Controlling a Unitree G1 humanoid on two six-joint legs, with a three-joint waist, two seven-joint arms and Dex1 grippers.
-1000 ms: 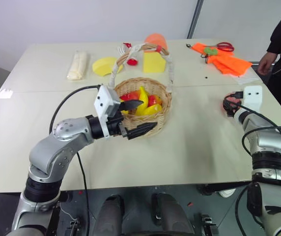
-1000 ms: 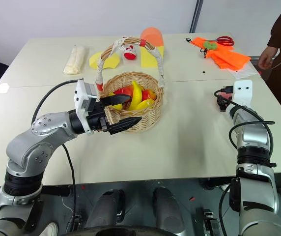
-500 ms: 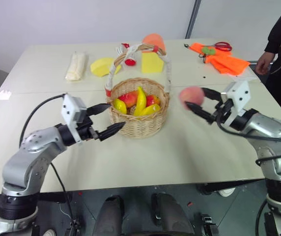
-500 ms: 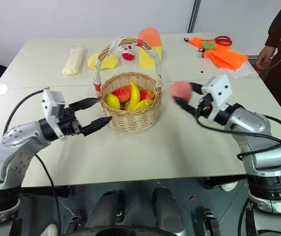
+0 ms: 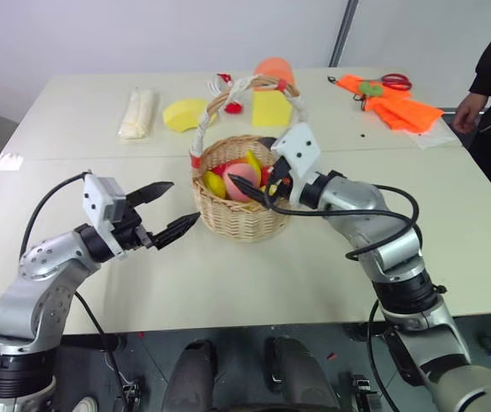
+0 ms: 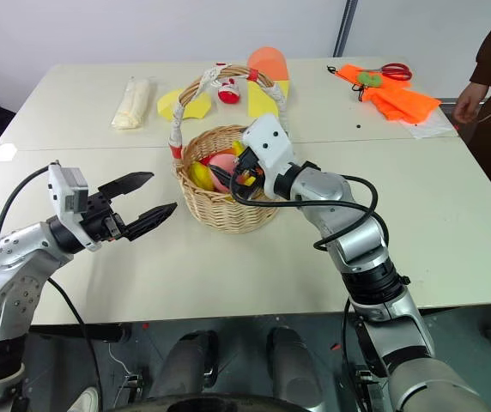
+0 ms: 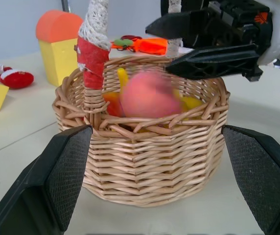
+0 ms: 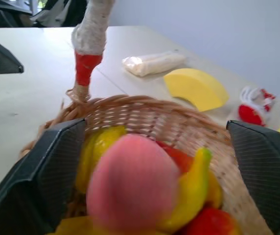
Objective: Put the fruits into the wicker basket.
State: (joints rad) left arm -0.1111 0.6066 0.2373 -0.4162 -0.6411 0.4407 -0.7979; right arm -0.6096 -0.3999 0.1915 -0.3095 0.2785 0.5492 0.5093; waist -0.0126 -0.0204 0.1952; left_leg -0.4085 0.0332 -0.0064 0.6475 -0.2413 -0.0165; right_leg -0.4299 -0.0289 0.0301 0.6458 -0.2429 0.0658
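Right pincer (image 5: 252, 183) over your round tan wicker basket (image 5: 228, 219), jaws spread wide — round pink toy peach (image 5: 244, 181) between them, unclamped, apparently dropping in.

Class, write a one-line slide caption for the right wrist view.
Open right hand above the wicker basket, with a pink peach between its fingers over a banana and lemon.

From head height we look forward and down over the table (image 5: 331, 257). Our wrist cameras face the wicker basket (image 7: 145, 161) closely from opposite sides, sharing it.
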